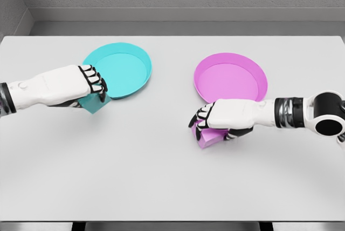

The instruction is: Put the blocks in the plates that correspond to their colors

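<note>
While hands (92, 82) (207, 120) hide blocks (96, 103) (207, 136), grips seem closed.

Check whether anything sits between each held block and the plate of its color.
Nothing visible does. The left hand holds the teal block right at the near rim of the teal plate. The right hand grips the pink block just in front of the pink plate, only bare table between.

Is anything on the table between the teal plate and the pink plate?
No. In the head view, only bare white table separates the teal plate from the pink plate.
</note>
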`<state>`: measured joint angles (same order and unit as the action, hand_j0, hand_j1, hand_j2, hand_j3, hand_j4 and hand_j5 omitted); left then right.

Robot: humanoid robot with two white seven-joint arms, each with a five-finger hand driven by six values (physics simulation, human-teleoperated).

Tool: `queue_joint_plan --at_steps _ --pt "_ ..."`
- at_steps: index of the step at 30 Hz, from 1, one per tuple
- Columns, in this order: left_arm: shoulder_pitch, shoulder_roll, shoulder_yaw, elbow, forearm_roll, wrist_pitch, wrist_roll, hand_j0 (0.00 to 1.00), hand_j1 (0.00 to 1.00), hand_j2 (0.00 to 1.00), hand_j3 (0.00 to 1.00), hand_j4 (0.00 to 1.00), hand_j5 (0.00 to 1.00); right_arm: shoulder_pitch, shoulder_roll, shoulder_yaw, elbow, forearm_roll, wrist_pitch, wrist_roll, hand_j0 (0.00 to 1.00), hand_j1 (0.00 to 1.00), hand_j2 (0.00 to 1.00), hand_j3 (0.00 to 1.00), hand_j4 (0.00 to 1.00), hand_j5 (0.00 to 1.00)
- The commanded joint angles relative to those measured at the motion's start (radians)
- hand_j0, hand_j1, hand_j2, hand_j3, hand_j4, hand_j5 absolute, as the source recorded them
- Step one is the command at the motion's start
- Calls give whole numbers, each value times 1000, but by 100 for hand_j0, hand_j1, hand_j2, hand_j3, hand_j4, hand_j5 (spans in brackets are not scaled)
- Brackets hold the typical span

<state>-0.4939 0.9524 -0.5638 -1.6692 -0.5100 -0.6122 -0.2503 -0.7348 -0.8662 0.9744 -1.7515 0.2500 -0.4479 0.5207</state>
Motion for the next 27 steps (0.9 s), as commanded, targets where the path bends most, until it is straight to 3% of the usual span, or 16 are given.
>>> queue_joint_plan --at_steps 1,2,5,6,9,12,15,19,20,21,27 --pt "-5 -64 -1 46 -15 1 0 38 38 38 38 38 38 -2 0 -5 0 -8 2 -2 58 58 58 58 58 58" --pt "-23 -90 -2 69 -28 1 0 38 38 38 38 38 38 -9 0 -6 1 -9 2 -2 58 58 58 58 58 58" --pt "-137 -159 -119 164 -36 1 0 38 38 38 38 38 38 -11 0 -40 3 -11 3 -2 58 58 58 58 58 58" --pt "-150 -175 -131 196 -39 1 0 38 38 38 38 38 38 -12 0 -46 4 -11 12 -2 58 58 58 58 58 58" --pt "-181 -215 -133 247 -65 1 0 38 38 38 38 38 38 -12 -2 -65 10 -12 67 -2 58 58 58 58 58 58" --pt "-209 -258 -134 319 -97 1 2 38 38 38 38 38 38 -14 -5 -69 17 -12 178 -4 58 58 58 58 58 58" --pt "-258 -284 -176 382 -97 1 2 38 38 38 38 38 38 -15 -2 -69 17 -11 273 -7 58 58 58 58 58 58" --pt "-285 -299 -176 453 -99 1 3 40 40 40 40 40 40 -23 0 -83 15 -11 353 -7 58 58 58 58 58 58" --pt "-287 -299 -173 460 -90 1 8 62 62 62 62 62 62 -31 0 -83 15 -11 385 -7 58 58 58 58 58 58" --pt "-296 -299 -172 462 -85 1 8 100 100 100 100 100 100 -34 0 -83 15 -11 425 -7 58 58 58 58 58 58" --pt "-299 -287 -166 460 -81 1 10 100 100 100 100 100 100 -37 1 -83 17 -11 543 -14 58 58 58 58 58 58"
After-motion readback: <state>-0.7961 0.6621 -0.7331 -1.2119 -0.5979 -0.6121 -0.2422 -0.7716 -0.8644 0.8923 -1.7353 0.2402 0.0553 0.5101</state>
